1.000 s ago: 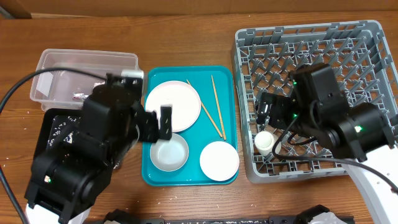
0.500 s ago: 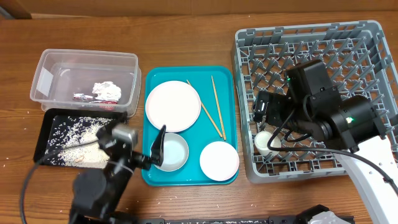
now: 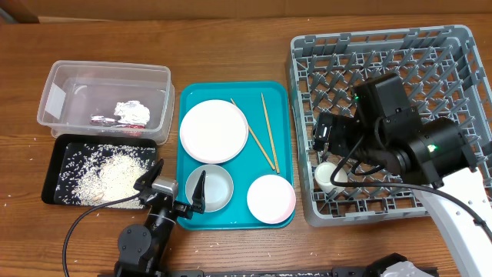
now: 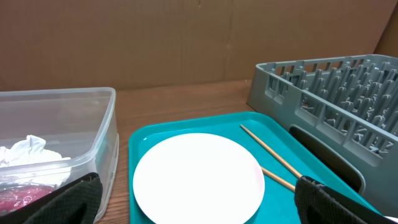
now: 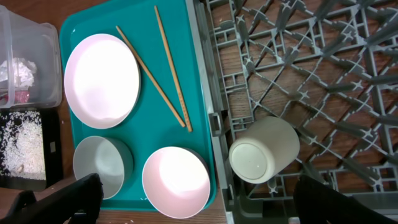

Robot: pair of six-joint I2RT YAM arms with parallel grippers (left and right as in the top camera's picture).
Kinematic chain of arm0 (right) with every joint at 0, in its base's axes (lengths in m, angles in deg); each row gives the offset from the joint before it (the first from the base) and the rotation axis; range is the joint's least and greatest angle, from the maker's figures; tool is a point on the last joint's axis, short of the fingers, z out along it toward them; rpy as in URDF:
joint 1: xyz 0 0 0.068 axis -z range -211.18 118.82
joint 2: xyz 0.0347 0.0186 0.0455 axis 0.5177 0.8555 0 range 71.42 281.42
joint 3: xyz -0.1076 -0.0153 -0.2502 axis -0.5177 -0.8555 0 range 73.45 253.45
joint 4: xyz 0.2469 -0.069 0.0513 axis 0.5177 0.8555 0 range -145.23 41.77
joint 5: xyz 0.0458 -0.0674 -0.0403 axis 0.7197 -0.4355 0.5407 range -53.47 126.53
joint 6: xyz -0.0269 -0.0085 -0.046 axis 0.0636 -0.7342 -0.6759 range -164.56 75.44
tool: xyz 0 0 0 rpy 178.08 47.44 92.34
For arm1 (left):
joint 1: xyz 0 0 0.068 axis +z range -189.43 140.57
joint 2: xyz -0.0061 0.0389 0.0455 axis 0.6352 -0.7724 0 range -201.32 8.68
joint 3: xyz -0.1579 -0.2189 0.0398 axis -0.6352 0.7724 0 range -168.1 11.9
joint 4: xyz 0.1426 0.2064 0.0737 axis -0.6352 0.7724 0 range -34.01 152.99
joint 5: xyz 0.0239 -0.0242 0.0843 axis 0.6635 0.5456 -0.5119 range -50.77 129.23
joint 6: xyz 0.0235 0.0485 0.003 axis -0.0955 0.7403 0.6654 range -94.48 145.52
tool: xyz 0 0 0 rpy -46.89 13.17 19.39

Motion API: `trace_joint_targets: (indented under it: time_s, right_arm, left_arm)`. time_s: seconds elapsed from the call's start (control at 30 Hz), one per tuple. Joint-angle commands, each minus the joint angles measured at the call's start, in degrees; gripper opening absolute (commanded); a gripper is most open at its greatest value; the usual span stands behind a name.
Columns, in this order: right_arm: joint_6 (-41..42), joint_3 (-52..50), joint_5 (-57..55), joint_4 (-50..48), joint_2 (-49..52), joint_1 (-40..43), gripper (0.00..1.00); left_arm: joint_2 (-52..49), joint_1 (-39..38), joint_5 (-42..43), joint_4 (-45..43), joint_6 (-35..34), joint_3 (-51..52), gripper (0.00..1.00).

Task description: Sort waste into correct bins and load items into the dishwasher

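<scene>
The left fingers (image 4: 68,205) stand wide apart with nothing between them. The left wrist view looks between them at the plate (image 4: 198,177) on the teal tray (image 4: 144,134), with the chopsticks (image 4: 273,162) just right of it. Only the overhead view shows where those fingers are. One is over the left rim of the grey bowl (image 3: 214,188), the other over the near right corner of the black tray (image 3: 55,161), which holds the rice (image 3: 108,178). Neither finger touches anything. On the far side of that tray sits the clear tub (image 3: 54,77), with the wrapper (image 3: 127,113) inside it.

The right fingers (image 5: 68,199) are also spread and empty, both near the left side of the dish rack (image 5: 298,56). The overhead view hides them under the arm. The right wrist view shows the cup (image 5: 264,149) tipped over in the rack's near left corner, one round end turned toward the camera. The white bowl (image 5: 176,182) sits at the teal tray's near right corner, beside the grey one.
</scene>
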Motion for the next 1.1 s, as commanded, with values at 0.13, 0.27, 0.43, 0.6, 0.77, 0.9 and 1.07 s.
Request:
trace_joint_targets:
  time_s: [0.13, 0.27, 0.43, 0.6, 0.77, 0.9, 1.07]
  right_arm:
    - [0.24, 0.94, -0.48, -0.28, -0.13, 0.17, 1.00]
    - [0.57, 0.94, 0.09, -0.46, -0.13, 0.15, 1.00]
    - [0.66, 0.94, 3.65, -8.35, -0.13, 0.15, 1.00]
    - [-1.99, -0.50, 22.29, -13.05, 1.31, -3.17, 1.00]
    - [2.89, -5.51, 10.80, -20.65, 10.56, -21.68, 0.85]
    - [9.49, -5.53, 2.43, -23.41, 18.71, -26.38, 0.72]
    - [10.95, -5.53, 2.62, -26.53, 28.94, -27.32, 0.57]
  left_arm:
    - [0.61, 0.57, -0.87, -0.31, 1.25, 0.72, 1.00]
    - [0.61, 0.57, -0.87, -0.31, 1.25, 0.72, 1.00]
    - [0.61, 0.57, -0.87, -0.31, 1.25, 0.72, 1.00]
    - [0.61, 0.57, -0.85, -0.31, 1.25, 0.72, 1.00]
    - [0.59, 0.57, -0.87, -0.31, 1.25, 0.72, 1.00]
    - [0.59, 0.57, -0.87, -0.31, 1.25, 0.74, 1.00]
    - [0.59, 0.57, -0.87, -0.31, 1.25, 0.72, 1.00]
